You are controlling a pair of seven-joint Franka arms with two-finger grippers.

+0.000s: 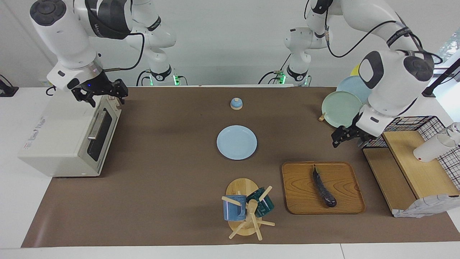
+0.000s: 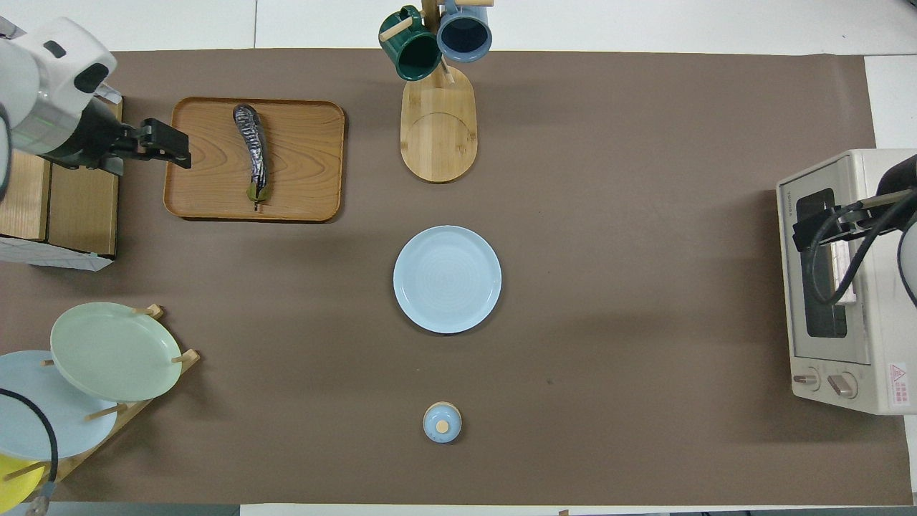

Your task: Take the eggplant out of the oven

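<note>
While eggplant [image 1: 324, 187] lies on tray [image 1: 298, 201], oven [image 1: 68, 140] door hides its interior.

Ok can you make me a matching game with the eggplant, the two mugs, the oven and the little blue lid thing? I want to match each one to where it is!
Things:
1. eggplant
2. mugs
3. oven
4. small blue lid

Places:
A. at the right arm's end of the table, door shut
B. lying on the wooden tray
C. hanging on the wooden mug tree
D. on the brown mat, nearer to the robots than the light blue plate

Pairs: 1-B, 2-C, 3-A, 4-D
</note>
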